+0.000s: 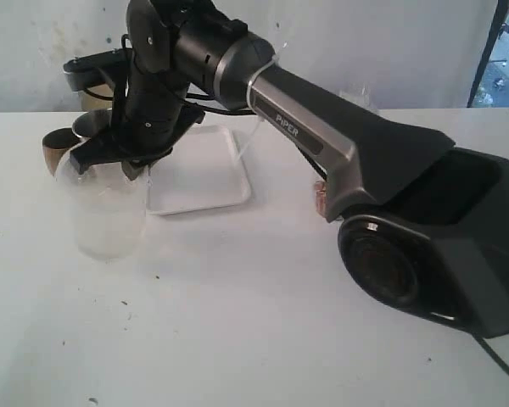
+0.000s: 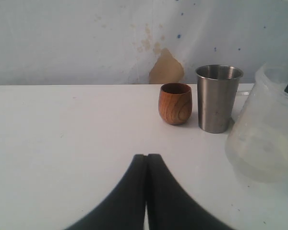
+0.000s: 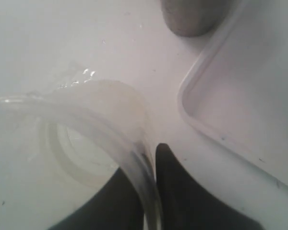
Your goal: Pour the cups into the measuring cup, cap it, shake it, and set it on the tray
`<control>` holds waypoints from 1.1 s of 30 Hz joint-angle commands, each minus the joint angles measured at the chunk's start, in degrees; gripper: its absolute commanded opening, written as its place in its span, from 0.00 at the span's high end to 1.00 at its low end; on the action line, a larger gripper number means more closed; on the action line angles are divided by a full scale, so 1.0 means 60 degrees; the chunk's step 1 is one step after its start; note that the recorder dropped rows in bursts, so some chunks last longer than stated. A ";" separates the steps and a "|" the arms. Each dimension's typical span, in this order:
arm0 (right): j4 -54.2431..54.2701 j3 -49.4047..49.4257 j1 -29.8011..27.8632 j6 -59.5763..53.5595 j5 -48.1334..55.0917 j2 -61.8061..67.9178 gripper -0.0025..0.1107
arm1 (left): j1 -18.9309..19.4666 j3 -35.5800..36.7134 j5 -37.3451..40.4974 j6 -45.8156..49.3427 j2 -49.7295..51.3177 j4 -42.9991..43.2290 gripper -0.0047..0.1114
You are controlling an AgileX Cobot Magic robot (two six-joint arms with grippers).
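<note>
The brown wooden cup [image 2: 175,103] and the steel cup [image 2: 218,98] stand upright side by side at the table's far left, and also show as the wooden cup [image 1: 58,150] and steel cup [image 1: 92,125]. My left gripper [image 2: 147,157] is shut and empty, well above the table, a fair way short of them. My right gripper [image 3: 151,153] reaches across the table and is shut on the rim of the wide frosted measuring cup, one finger inside and one outside. The white tray [image 1: 205,174] lies just beside the measuring cup.
The right arm [image 1: 322,136] stretches over the tray from its black base [image 1: 433,237] at the right. A small copper-coloured thing [image 1: 320,199] sits by that base. A wall runs along the table's far edge.
</note>
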 commanded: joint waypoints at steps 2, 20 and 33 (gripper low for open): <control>0.0362 -0.0095 -0.0491 0.0137 0.0003 0.0222 0.98 | -0.0034 0.0046 -0.0025 0.0018 -0.0038 0.0007 0.96; 0.0710 -0.0115 -0.0590 -0.0011 0.0003 0.0399 0.98 | -0.0034 0.0046 -0.0025 0.0018 -0.0038 0.0007 0.96; 0.1492 -0.0096 -0.0572 -0.0445 0.0003 0.0496 0.96 | -0.0034 0.0046 -0.0025 0.0018 -0.0038 0.0007 0.96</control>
